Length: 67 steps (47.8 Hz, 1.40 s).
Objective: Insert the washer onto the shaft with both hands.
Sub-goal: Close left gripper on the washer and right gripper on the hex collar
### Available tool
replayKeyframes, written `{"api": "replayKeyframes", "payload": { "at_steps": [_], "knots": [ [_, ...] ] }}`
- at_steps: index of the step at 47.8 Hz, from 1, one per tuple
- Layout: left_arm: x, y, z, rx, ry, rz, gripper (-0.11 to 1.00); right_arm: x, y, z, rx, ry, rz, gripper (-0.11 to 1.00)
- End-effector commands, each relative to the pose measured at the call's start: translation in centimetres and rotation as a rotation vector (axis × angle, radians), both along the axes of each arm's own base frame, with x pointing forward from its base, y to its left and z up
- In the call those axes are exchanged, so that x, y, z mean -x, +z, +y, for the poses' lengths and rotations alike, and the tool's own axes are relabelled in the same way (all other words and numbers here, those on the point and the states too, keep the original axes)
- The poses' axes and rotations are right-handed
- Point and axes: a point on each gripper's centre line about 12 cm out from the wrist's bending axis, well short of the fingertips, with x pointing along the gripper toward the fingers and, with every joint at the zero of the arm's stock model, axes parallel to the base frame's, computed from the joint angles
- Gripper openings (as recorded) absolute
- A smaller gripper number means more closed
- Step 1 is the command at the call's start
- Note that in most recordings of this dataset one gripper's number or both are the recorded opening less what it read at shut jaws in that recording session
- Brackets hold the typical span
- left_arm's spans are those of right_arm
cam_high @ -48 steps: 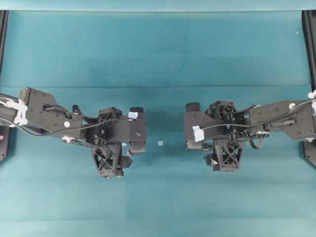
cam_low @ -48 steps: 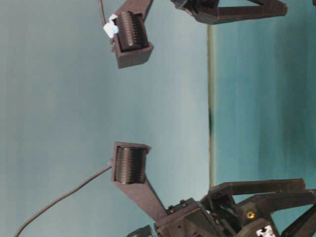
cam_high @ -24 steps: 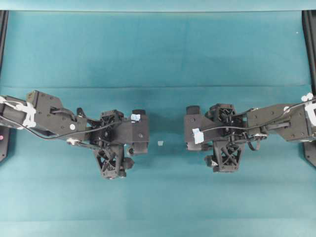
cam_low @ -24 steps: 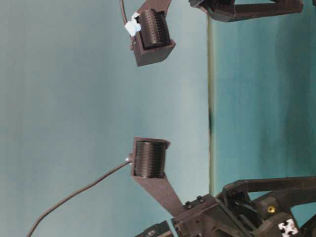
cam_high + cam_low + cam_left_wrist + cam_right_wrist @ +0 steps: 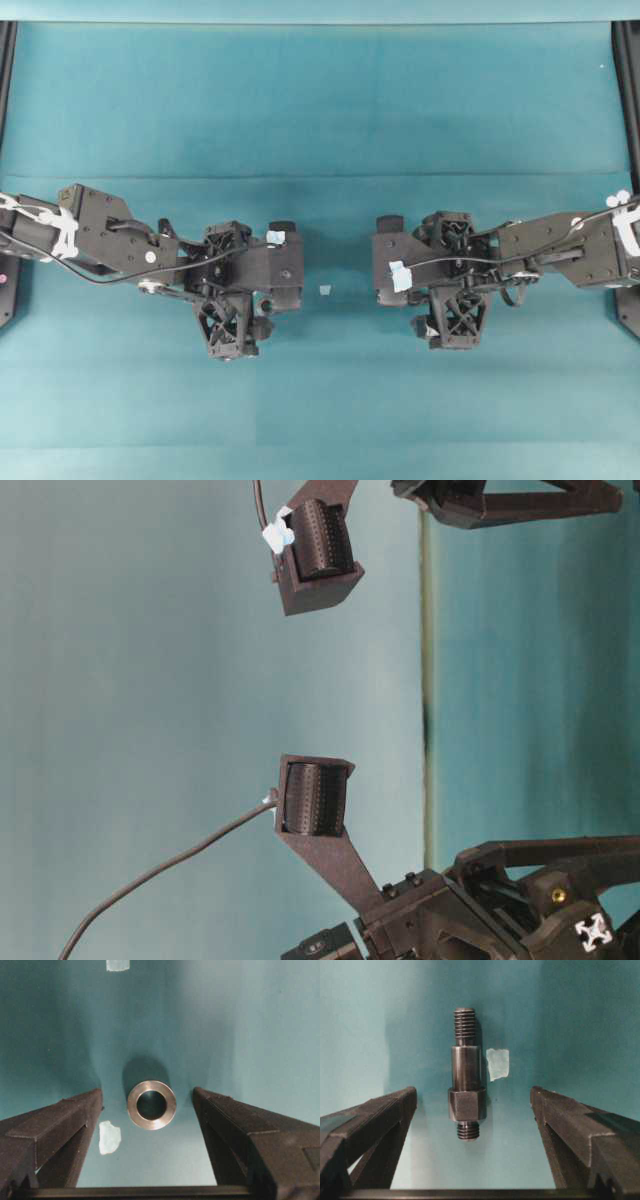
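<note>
Teal cloth-covered table (image 5: 320, 100): smooth under both parts; my guess is a fingertip dragging on it would push a part away rather than pick it up.
Left gripper (image 5: 148, 1102): black skeletal two-finger gripper, jaws spread wide, holding nothing; if it closes off-centre, the ring would probably squirt out sideways.
Right gripper (image 5: 472, 1105): same black build, jaws spread wide, holding nothing; a high pinch would likely land on threads and tilt the rod.
Short stepped dark grey metal shaft (image 5: 466, 1074): lies flat between the right jaws, clear of both, threaded ends fore and aft; being round, it may roll.
Small thick silver metal washer (image 5: 151, 1104): rests hole-up midway between the left jaws, touching neither; low profile, easy to miss.
White tape scrap (image 5: 109, 1137): just beside the left-hand finger; could be mistaken for the ring.
</note>
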Motion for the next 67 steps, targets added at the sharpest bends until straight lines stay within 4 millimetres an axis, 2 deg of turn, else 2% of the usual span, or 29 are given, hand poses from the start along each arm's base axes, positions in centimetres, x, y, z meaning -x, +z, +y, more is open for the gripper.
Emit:
{"api": "replayKeyframes", "payload": {
  "at_steps": [1, 20, 58, 61, 67],
  "knots": [
    [-0.34, 0.12, -0.21, 0.004, -0.001, -0.012, 0.87, -0.23, 0.24, 0.01, -0.002, -0.003, -0.014, 0.92],
    [-0.34, 0.12, -0.20, 0.003, -0.002, -0.012, 0.87, -0.06, -0.02, 0.01, -0.002, -0.003, -0.005, 0.86],
    [-0.23, 0.05, -0.19, 0.003, -0.001, -0.001, 0.85, 0.05, -0.34, 0.00, -0.001, -0.003, 0.005, 0.84],
    [-0.20, 0.04, -0.20, 0.004, 0.000, 0.002, 0.82, 0.01, -0.40, 0.01, -0.001, -0.003, 0.006, 0.81],
    [-0.21, 0.09, -0.20, 0.003, -0.001, 0.000, 0.71, -0.09, -0.37, 0.01, -0.001, -0.003, 0.005, 0.56]
  ]
}}
